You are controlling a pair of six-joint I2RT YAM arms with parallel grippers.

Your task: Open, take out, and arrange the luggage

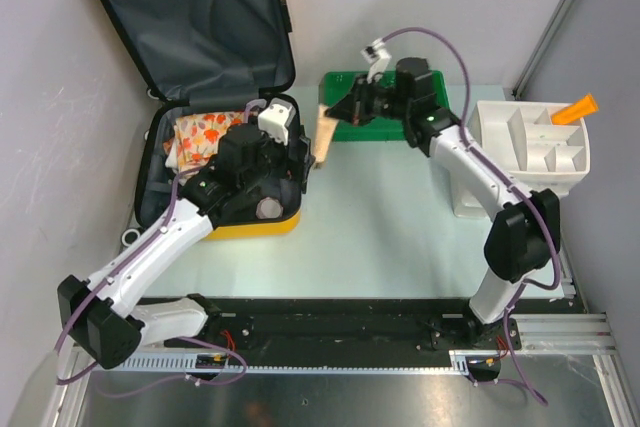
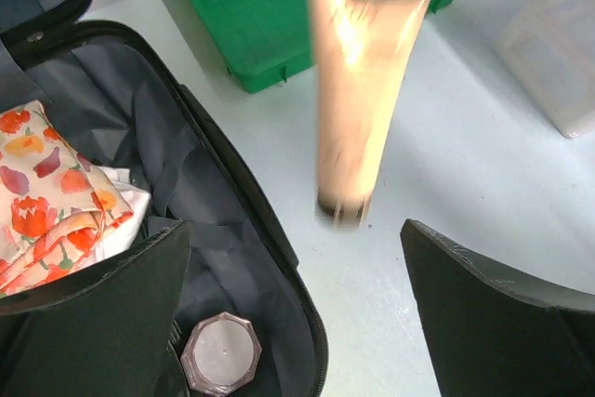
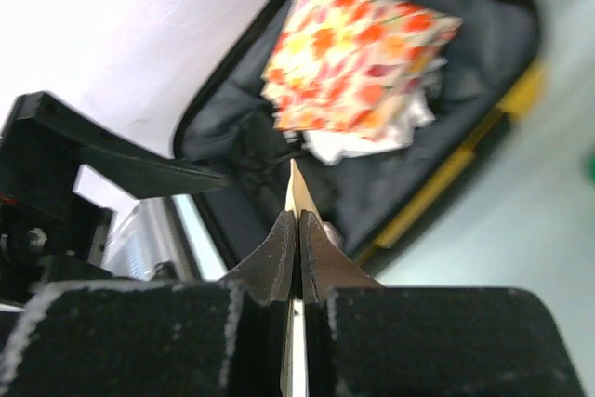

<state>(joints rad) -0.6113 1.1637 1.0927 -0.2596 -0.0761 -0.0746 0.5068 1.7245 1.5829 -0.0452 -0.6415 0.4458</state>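
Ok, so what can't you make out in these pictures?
Top view: the left arm covers much of the luggage's lower half.
Top view: the right arm hides most of the green tray.
Left wrist view: the beige tube is motion-blurred, print unreadable.
Top view: the orange item in the white organizer is too small to identify.

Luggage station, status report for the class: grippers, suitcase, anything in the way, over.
Left gripper open, empty, at the luggage right rim. Right gripper shut on beige tube. Lid open; floral cloth and jar inside. Left arm overhangs them.
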